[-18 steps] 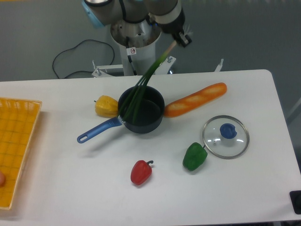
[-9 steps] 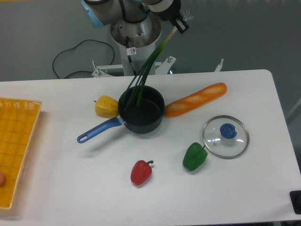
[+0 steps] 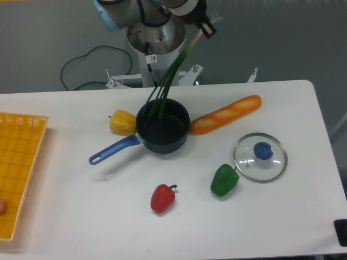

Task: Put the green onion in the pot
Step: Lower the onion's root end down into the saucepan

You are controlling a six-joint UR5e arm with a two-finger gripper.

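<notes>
Green onion (image 3: 174, 69) hangs slanted above the surface's (image 3: 271, 216) far edge, its pale stiff end pinched in the tool (image 3: 203, 28), its thin dark leaves fanning down into the round, dark navy pot (image 3: 162, 129), whose long blue handle (image 3: 113, 150) points toward the near-left corner.

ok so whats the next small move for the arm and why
Probably lower again before releasing. The end effector holds the green onion by its pale end, tilted, with only the leaf tips hanging just inside the pot; dropped from here, it might tip over the rim.
</notes>
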